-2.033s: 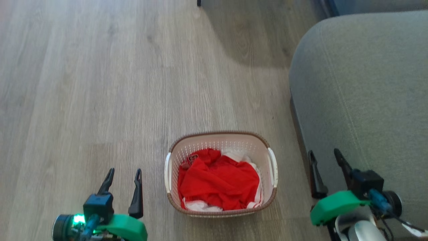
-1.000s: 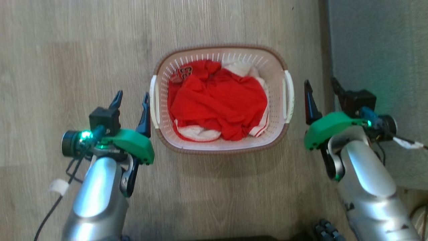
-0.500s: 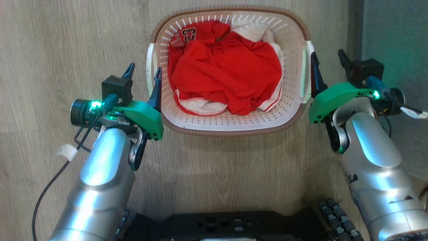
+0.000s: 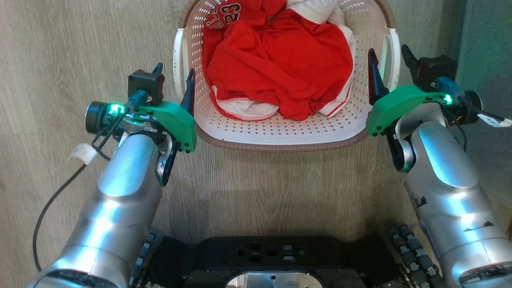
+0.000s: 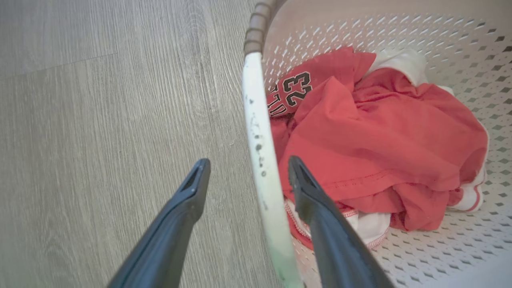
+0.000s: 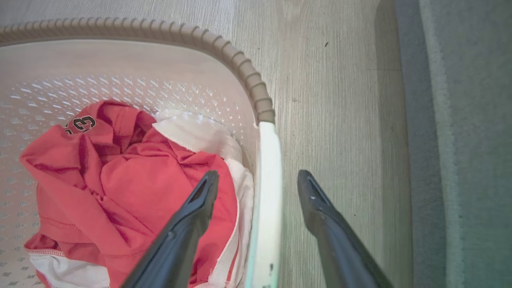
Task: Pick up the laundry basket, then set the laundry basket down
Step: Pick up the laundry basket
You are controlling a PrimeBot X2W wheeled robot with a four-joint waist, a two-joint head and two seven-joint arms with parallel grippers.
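The laundry basket (image 4: pixel 280 132) is cream-white and perforated with a brown rim, and it stands on the wooden floor at the top middle of the head view. Red and white clothes (image 4: pixel 280 60) lie in it. My left gripper (image 4: pixel 175 70) is open, with the basket's white left handle (image 5: pixel 258 152) running between its two fingers, one inside the basket and one outside. My right gripper (image 4: pixel 387 50) is open in the same way around the white right handle (image 6: pixel 270 188). Neither pair of fingers presses on its handle. The wrist views give close looks at the left gripper (image 5: pixel 249 161) and the right gripper (image 6: pixel 258 174).
A grey sofa (image 4: pixel 488 40) stands close to the right of the basket, and its side (image 6: pixel 472 120) leaves a narrow strip of floor beside my right fingers. My dark base (image 4: pixel 272 256) sits at the bottom. Open wooden floor (image 4: pixel 60 60) lies to the left.
The head camera has tilted down, so the basket sits higher in view. My right gripper has moved inward so its fingers straddle the right handle. Both grippers stayed open.
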